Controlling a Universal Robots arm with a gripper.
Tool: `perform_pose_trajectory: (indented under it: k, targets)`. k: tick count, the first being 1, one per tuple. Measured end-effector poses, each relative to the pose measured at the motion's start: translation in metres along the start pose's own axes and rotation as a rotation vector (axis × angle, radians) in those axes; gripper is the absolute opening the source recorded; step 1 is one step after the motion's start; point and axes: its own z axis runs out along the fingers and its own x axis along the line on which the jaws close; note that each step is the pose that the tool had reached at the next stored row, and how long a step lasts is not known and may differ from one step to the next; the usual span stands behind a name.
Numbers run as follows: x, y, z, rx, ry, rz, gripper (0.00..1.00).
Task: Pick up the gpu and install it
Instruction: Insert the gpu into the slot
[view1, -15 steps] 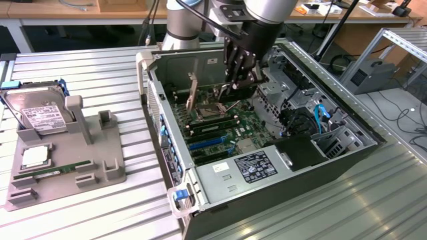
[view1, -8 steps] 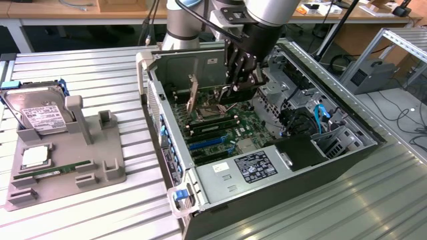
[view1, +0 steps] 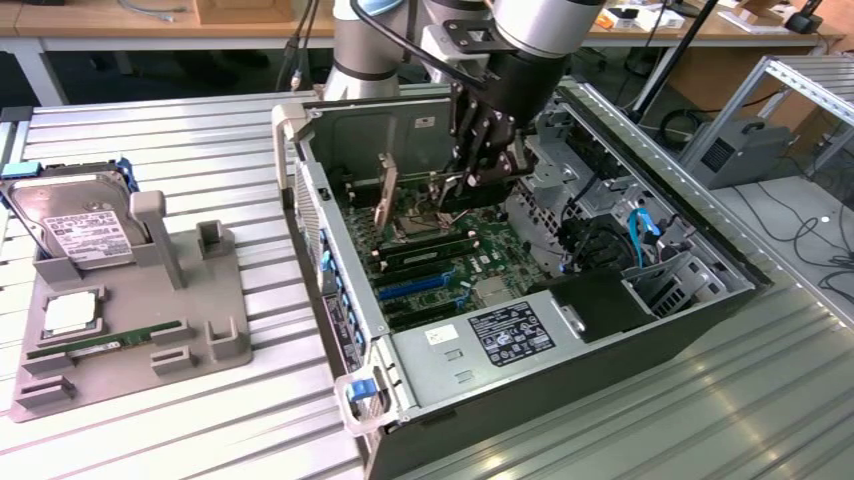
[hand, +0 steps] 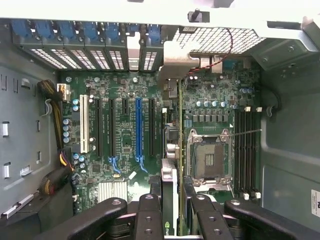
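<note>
The gripper (view1: 461, 185) stands inside the open computer case (view1: 694, 300), its jaws closed on the top edge of the gpu (hand: 180, 145), which hangs edge-on and upright over the motherboard (hand: 120, 165) beside the CPU socket (hand: 209, 159). The step in hand appears to be insertion: the card's lower edge must line up with an expansion slot and its end bracket with the rear openings of the case. Whether the card edge has entered a slot is hidden by the card itself and the fingers (hand: 150, 220).
</note>
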Motion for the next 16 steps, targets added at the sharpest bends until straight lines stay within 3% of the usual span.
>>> perform_pose_trajectory:
  k: [16]
  targets:
    - [0.0074, -0.0002, 0.0030, 0.0000, 0.0000, 0.000, 0.27]
